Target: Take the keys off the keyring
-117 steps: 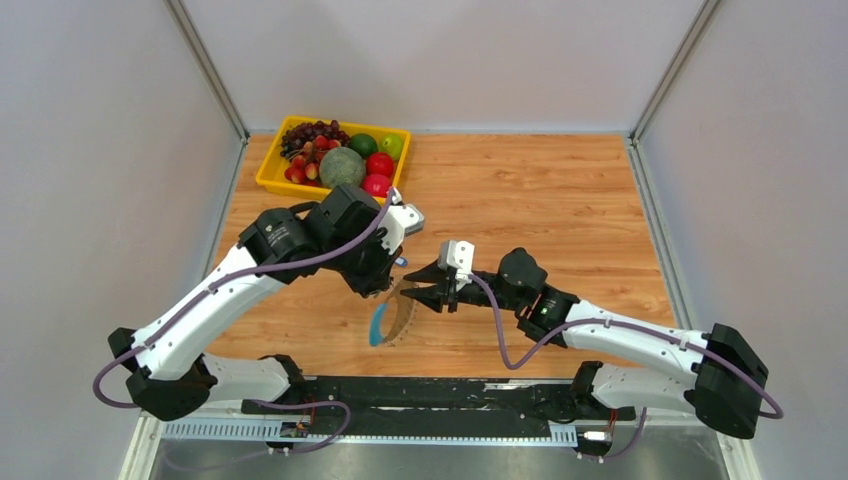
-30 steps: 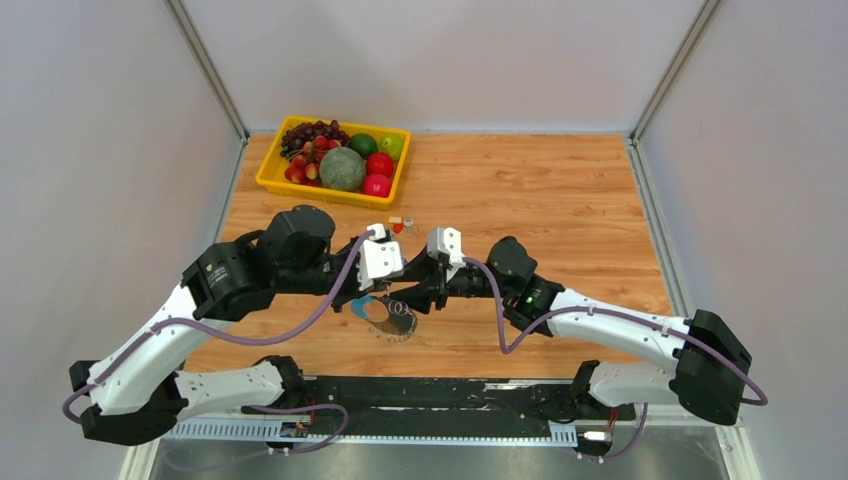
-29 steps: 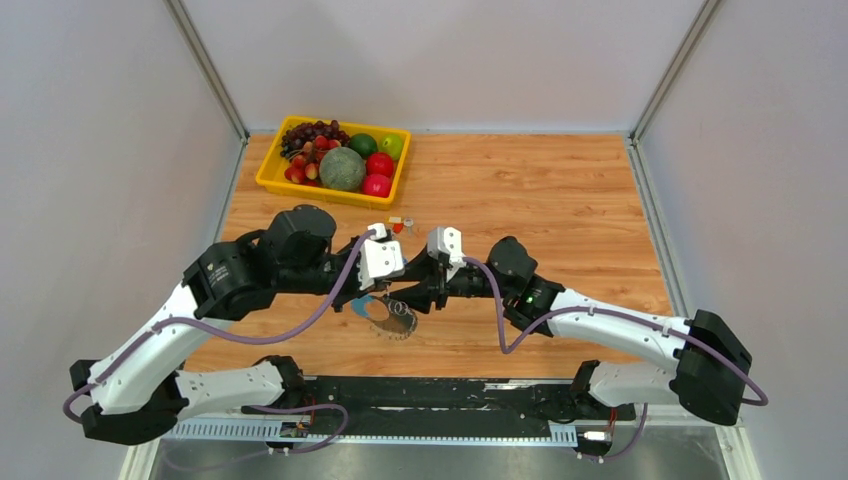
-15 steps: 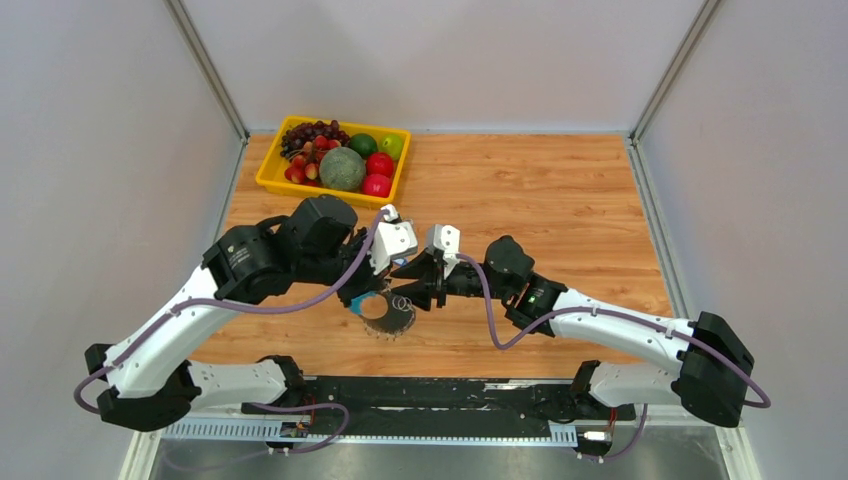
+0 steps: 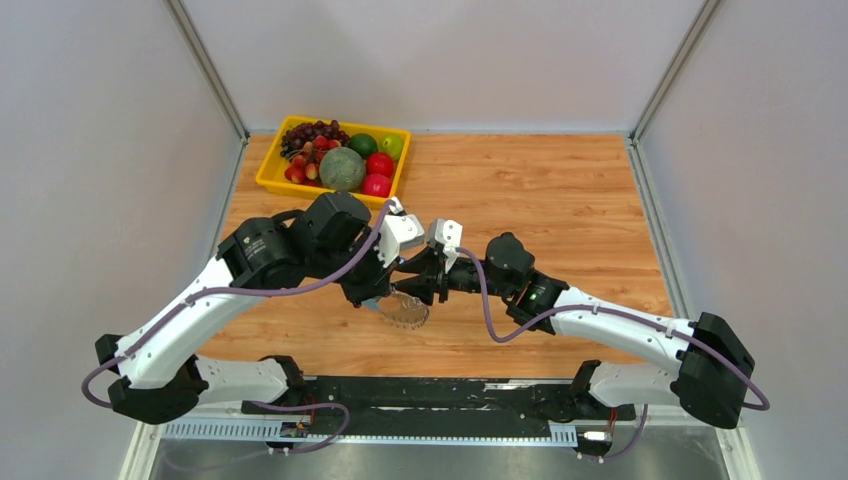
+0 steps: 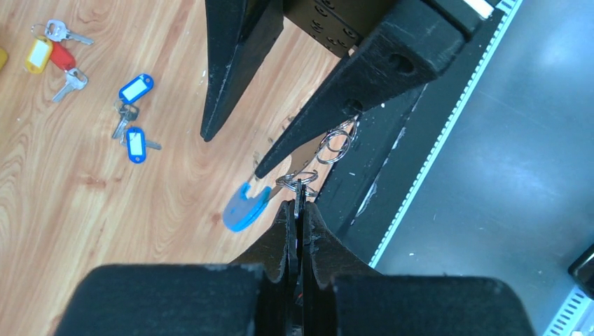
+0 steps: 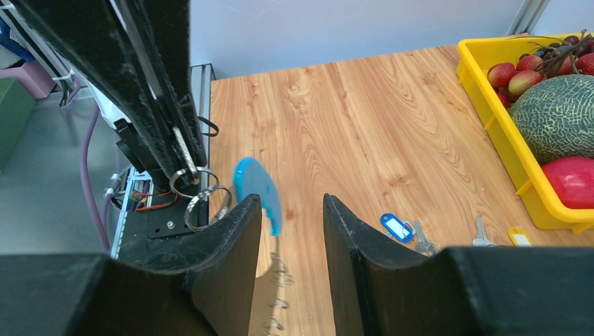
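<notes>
My left gripper point(image 5: 386, 290) point(image 6: 299, 204) is shut on a thin silvery part of the keyring point(image 5: 405, 312) and holds the hoop well above the table. Small split rings point(image 6: 335, 140) hang at its fingertips, and the blue arc point(image 6: 242, 210) sits just beyond them. My right gripper point(image 5: 413, 282) point(image 7: 291, 199) is open, and its two fingers straddle the blue arc point(image 7: 253, 185) and the ringed band below it. Loose keys lie on the wood: blue-tagged ones point(image 6: 135, 89) point(image 7: 397, 227) and a yellow-tagged and a red-tagged one point(image 6: 36, 54).
The yellow fruit tray point(image 5: 270, 172) point(image 7: 501, 133) with a melon point(image 5: 342, 168), grapes and apples stands at the back left. The black base rail point(image 5: 430, 395) runs along the near edge, right below the hoop. Side walls close in the table.
My left arm has moved up a little, keeping the hoop beside the right gripper. The right gripper has opened slightly around the hoop. The loose keys are now hidden in the top view.
</notes>
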Available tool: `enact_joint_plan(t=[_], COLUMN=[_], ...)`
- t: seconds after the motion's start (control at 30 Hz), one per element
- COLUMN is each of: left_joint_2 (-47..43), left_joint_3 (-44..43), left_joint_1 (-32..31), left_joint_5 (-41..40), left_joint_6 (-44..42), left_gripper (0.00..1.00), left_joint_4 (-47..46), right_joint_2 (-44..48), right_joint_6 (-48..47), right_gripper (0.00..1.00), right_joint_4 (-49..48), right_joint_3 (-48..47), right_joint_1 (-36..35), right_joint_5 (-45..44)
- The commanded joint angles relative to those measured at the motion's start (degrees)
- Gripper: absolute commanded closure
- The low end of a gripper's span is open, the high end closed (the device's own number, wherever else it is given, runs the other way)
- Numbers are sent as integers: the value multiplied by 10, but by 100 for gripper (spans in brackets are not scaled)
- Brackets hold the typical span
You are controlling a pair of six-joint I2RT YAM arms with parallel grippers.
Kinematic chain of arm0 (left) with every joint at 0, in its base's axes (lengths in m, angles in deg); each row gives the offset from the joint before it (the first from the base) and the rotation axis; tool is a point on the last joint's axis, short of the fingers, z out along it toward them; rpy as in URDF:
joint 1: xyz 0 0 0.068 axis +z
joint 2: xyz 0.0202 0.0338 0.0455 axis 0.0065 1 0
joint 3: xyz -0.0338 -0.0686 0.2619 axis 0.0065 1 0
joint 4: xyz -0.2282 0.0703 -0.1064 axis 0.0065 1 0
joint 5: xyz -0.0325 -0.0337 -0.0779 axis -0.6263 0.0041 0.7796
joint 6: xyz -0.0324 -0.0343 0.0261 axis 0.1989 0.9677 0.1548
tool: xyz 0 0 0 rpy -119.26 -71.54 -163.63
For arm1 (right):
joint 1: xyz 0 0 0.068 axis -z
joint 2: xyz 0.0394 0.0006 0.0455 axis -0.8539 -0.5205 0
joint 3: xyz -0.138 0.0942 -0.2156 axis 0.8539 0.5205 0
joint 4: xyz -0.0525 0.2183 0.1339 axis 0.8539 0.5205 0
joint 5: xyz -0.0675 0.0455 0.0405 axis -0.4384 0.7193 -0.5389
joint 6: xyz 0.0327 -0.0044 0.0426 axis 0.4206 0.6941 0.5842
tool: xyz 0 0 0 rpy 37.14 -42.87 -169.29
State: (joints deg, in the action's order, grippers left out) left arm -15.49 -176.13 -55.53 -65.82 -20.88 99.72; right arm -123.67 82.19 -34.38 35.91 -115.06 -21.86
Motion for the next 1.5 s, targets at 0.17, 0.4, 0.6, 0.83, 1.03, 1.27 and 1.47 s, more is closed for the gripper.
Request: enact_joint_plan(t=[0.17, 0.4, 0.6, 0.83, 1.03, 1.27, 1.47], left_joint_2=[-26, -35, -30, -24, -21, -17, -25], left_joint_3=[-8, 0, -8, -11, -15, -18, -21], left_joint_1=[-2, -2, -2, -2, -2, -2, -2], left_joint_5=[31, 41, 37, 34, 24, 25, 3], left_joint_6=[51, 41, 51, 48, 51, 52, 52], left_gripper=[100, 100, 100, 100, 100, 100, 100], left_joint_4=[-25, -34, -27, -24, -25, -24, -20], right_joint_2=[27, 34, 36, 48, 54, 61, 62], right_joint_6=[1, -2, -2, -4, -4, -4, -4], right_gripper=[58, 58, 58, 58, 57, 57, 57], right_joint_4=[-2, -1, 6, 14, 22, 32, 48], right_joint_3=[-10, -8, -9, -6, -6, -8, -12], right_joint_1=[7, 9, 11, 13, 12, 14, 14], right_joint_5=[-26, -3, -4, -1, -4, -15, -2])
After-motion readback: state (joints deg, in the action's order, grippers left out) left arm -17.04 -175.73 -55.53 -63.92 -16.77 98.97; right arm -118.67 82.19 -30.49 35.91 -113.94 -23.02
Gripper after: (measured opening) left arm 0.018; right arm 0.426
